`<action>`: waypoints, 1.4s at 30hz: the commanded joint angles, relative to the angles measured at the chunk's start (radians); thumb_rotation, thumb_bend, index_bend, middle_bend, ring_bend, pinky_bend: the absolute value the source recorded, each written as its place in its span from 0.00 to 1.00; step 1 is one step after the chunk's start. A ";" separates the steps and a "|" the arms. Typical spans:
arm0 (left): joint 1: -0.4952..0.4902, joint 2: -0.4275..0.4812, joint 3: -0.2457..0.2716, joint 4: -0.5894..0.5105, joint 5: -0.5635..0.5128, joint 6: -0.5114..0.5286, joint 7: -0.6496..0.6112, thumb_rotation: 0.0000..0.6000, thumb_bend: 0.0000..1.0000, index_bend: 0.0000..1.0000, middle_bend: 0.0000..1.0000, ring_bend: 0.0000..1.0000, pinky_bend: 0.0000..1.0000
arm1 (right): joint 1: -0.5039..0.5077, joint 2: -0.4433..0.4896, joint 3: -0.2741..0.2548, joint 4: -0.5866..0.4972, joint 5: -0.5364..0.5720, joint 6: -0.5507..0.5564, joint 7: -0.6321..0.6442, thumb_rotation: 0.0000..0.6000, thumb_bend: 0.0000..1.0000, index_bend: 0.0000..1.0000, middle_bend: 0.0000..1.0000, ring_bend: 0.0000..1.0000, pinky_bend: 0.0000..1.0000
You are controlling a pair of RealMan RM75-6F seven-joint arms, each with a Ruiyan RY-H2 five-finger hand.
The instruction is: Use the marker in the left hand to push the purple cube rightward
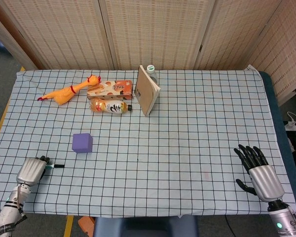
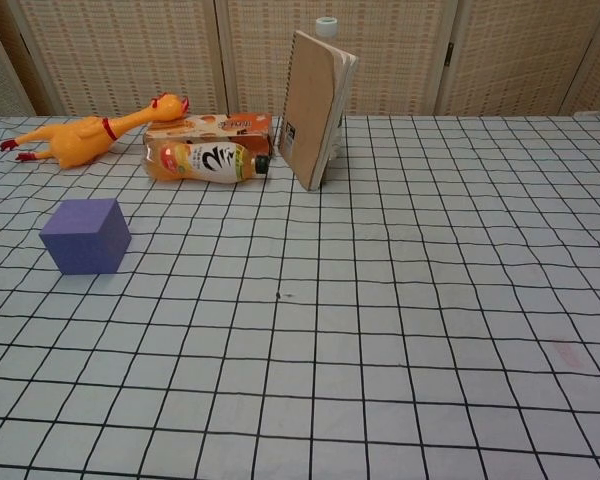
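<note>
The left hand fingers close in on the marker near the purple cube; the right hand fingers are spread.

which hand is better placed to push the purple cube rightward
The left hand. It is about to grasp the thin black-tipped marker, pointing rightward, near and to the left of the purple cube. The right hand is open and empty at the table's far right edge.
</note>
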 commanded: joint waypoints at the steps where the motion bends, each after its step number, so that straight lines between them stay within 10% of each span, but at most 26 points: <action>1: 0.000 -0.008 0.002 0.015 0.002 0.005 -0.010 1.00 0.44 0.48 0.48 0.60 0.78 | 0.000 0.001 0.000 -0.001 0.001 -0.001 -0.001 1.00 0.14 0.00 0.00 0.00 0.00; 18: 0.005 -0.038 0.003 0.088 0.035 0.096 -0.131 1.00 0.53 0.65 0.65 0.66 0.79 | 0.003 0.004 -0.004 -0.012 0.010 -0.020 -0.015 1.00 0.14 0.00 0.00 0.00 0.00; 29: -0.031 -0.104 -0.005 0.355 0.076 0.185 -0.365 1.00 0.62 0.78 0.78 0.69 0.81 | -0.002 0.005 -0.007 -0.019 0.006 -0.013 -0.020 1.00 0.13 0.00 0.00 0.00 0.00; 42: -0.131 -0.168 0.027 0.550 0.107 0.061 -0.439 1.00 0.62 0.78 0.79 0.69 0.81 | -0.003 -0.006 -0.003 -0.021 0.018 -0.020 -0.050 1.00 0.14 0.00 0.00 0.00 0.00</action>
